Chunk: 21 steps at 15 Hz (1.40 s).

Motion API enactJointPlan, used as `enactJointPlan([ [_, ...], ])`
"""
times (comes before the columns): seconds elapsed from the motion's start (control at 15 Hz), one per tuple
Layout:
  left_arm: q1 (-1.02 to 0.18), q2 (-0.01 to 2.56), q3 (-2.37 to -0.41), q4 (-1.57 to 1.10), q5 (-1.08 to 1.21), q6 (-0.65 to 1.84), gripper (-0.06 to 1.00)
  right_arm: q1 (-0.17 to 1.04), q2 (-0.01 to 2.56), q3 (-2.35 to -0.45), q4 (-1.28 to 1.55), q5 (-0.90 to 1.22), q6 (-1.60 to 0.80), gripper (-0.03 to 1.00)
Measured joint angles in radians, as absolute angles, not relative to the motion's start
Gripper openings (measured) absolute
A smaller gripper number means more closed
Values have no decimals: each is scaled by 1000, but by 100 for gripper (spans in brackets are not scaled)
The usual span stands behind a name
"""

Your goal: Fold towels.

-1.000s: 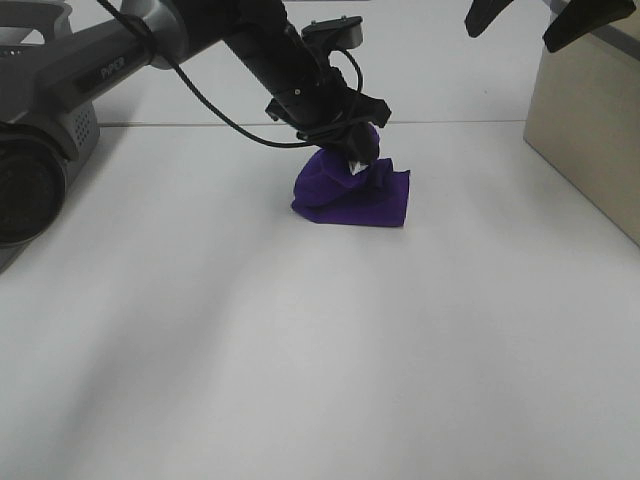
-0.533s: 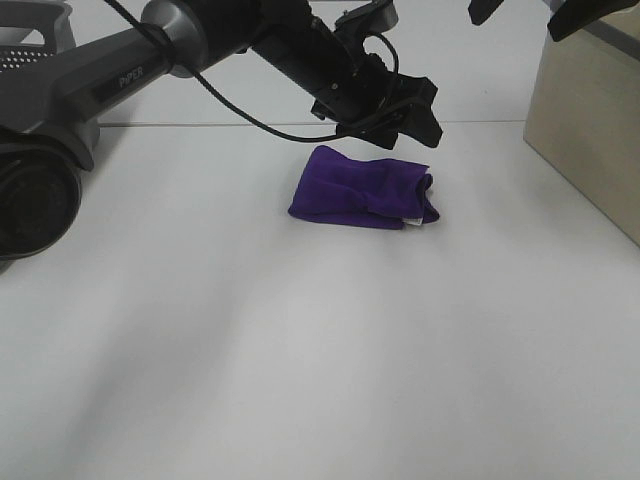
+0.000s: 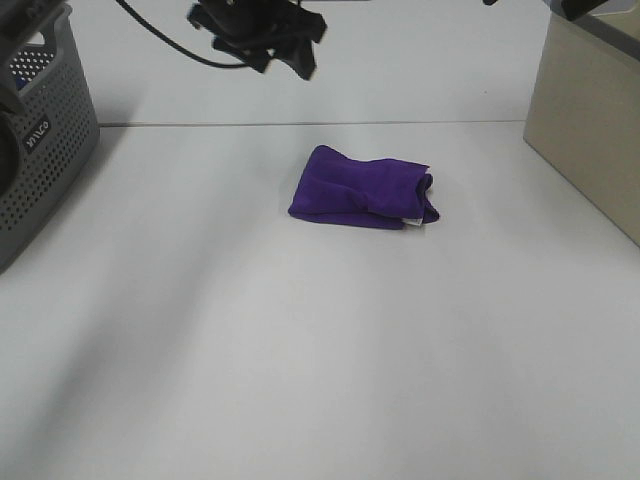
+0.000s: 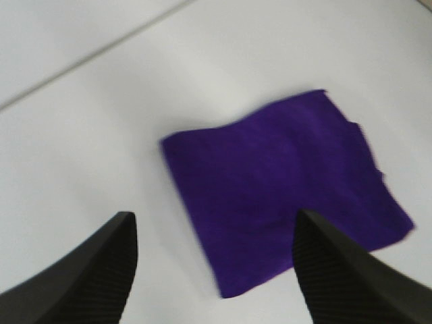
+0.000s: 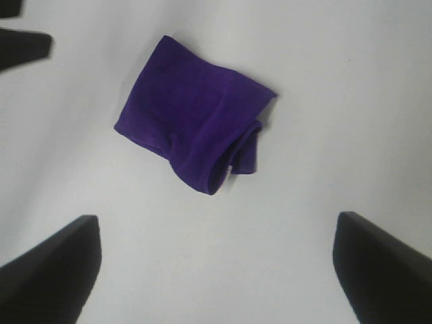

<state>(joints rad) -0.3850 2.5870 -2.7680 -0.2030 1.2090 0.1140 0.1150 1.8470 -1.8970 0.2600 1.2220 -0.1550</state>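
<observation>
The towel [image 3: 365, 190] is a deep purple cloth lying folded in a small bundle on the white table, with its white label [image 3: 412, 222] at the right front corner. My left gripper [image 3: 285, 66] hangs open and empty high above the table, behind and left of the towel, and looks blurred. In the left wrist view its fingers [image 4: 88, 277] frame the towel [image 4: 283, 196] far below. My right gripper [image 5: 216, 217] is open and empty, high above the towel [image 5: 192, 115]. Only a dark tip of it [image 3: 578, 8] shows at the top right.
A grey perforated basket [image 3: 45, 120] stands at the left edge of the table. A beige box [image 3: 590, 110] stands at the right edge. A seam line [image 3: 200, 124] runs across the table behind the towel.
My left gripper has let go of the towel and risen up and back to the left. Its arm has moved up, uncovering the basket. The towel now lies flatter.
</observation>
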Motion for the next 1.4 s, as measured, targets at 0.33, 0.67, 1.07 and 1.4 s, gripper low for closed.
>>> enactJointPlan([
  [0.33, -291, 2358, -2657, 175, 1212, 20, 61, 115, 1677, -1781, 54, 1220, -38, 89],
  [0.67, -67, 1778, -1959, 115, 1211, 23, 61, 115, 1235, -1449, 45, 1221, -9, 89],
  [1.07, 17, 1020, -1260, 153, 1179, 25, 61, 115, 641, -1107, 45, 1222, -9, 89],
  [1.4, 17, 455, -913, 153, 1175, 40, 61, 115, 210, -860, 15, 1222, -8, 89],
])
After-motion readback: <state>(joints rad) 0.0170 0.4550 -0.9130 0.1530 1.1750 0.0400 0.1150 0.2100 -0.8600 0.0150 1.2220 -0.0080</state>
